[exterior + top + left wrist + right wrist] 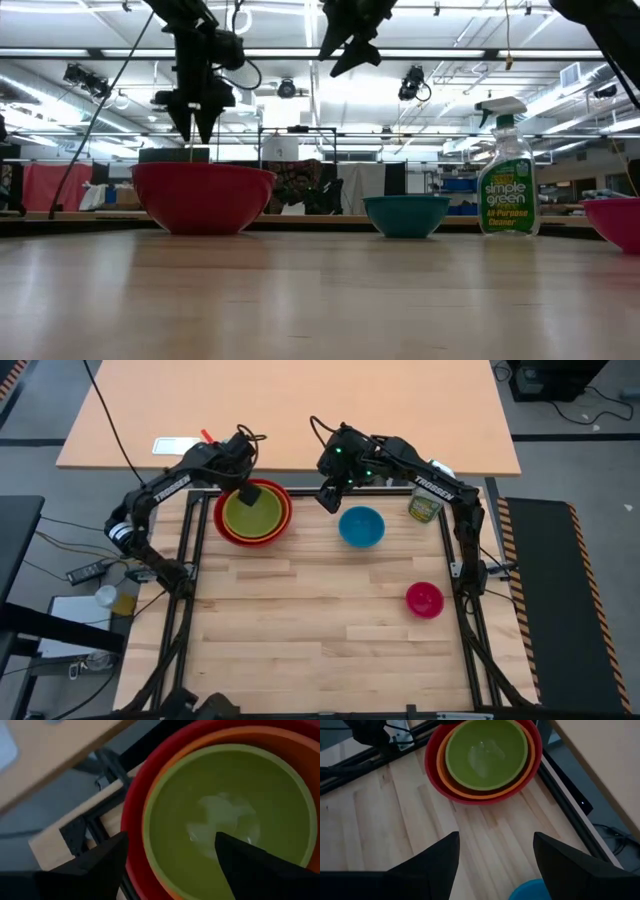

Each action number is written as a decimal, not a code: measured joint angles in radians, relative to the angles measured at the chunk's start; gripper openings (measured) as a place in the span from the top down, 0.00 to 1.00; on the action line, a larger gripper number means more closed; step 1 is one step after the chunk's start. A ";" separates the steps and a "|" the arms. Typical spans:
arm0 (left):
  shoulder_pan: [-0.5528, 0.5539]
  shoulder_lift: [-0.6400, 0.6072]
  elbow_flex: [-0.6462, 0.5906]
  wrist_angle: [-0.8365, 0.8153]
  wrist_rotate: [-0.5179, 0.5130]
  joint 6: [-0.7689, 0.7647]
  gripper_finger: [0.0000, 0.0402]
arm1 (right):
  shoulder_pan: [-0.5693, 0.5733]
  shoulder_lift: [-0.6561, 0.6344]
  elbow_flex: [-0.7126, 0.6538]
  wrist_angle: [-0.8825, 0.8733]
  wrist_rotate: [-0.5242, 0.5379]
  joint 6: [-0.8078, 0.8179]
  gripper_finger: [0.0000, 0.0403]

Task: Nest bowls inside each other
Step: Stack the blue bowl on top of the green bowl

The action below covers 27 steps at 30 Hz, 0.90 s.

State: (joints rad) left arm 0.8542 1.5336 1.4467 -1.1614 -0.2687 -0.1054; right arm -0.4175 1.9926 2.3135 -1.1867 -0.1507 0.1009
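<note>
The red bowl (221, 520) stands at the table's far left with the orange bowl (284, 518) nested in it and the lime green bowl (252, 516) nested in the orange one. My left gripper (249, 494) hangs open above the stack's far rim, clear of it; in its wrist view the left gripper (170, 860) has its fingers above the green bowl (230, 820). The blue bowl (361, 526) stands at far centre, the pink bowl (424, 600) toward the right. My right gripper (328, 495) hovers open between the stack and the blue bowl.
A clear spray bottle (426, 507) with greenish liquid stands at the far right, beside the blue bowl. A black frame rail (185, 550) runs along the table's left side. Bare wood (300, 640) fills the near half.
</note>
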 joint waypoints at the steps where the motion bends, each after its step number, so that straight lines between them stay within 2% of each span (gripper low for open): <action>1: -0.005 -0.002 0.000 0.001 0.005 0.020 0.25 | 0.000 0.000 0.000 0.001 0.000 0.000 0.36; 10: -0.023 0.056 -0.001 0.030 0.146 0.044 0.25 | 0.016 0.000 0.000 -0.015 0.000 -0.001 0.36; 18: -0.157 0.010 -0.001 0.181 0.170 0.084 0.25 | -0.035 -0.009 -0.039 -0.113 0.019 -0.055 0.37; 23: -0.257 -0.037 -0.059 0.308 0.184 0.082 0.25 | -0.059 -0.081 -0.174 -0.109 0.024 -0.053 0.40; 27: -0.338 -0.068 -0.164 0.488 0.246 -0.029 0.25 | -0.066 -0.209 -0.385 -0.032 0.030 -0.031 0.42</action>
State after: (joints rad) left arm 0.5164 1.4660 1.2823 -0.6729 -0.0222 -0.1340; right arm -0.4833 1.7839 1.9287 -1.2191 -0.1211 0.0700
